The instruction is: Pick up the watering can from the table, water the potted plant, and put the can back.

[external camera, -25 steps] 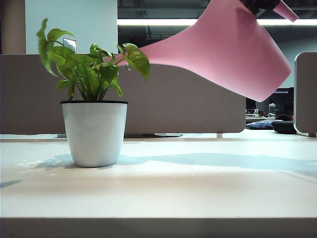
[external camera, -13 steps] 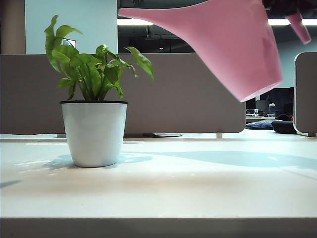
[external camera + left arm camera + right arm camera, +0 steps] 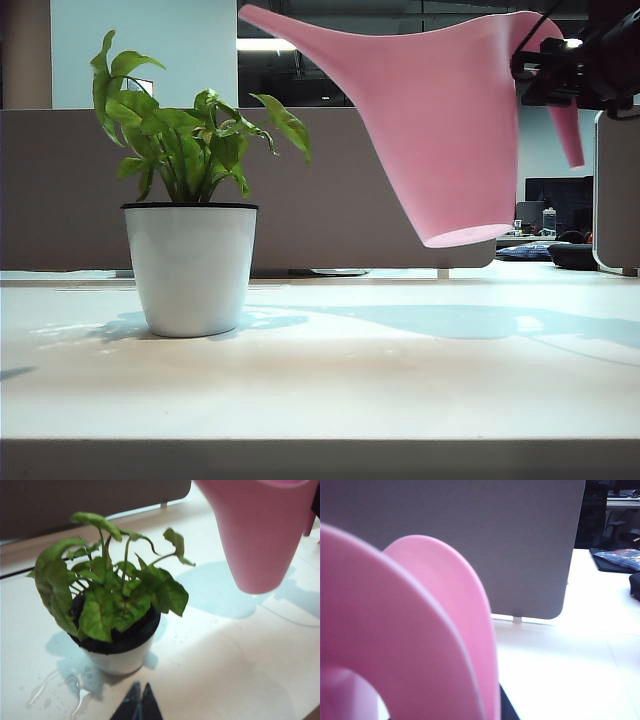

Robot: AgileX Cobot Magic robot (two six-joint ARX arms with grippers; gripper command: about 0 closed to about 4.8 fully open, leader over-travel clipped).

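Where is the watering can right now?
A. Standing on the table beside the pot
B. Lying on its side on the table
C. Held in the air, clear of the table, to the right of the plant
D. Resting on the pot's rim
C: the watering can hangs above the table with its base off the surface, carried at its handle by the right gripper, beside the potted plant.

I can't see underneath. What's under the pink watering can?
Only bare table and the can's shadow. The watering can hangs in the air, held by the right end effector. Nothing is hidden there.
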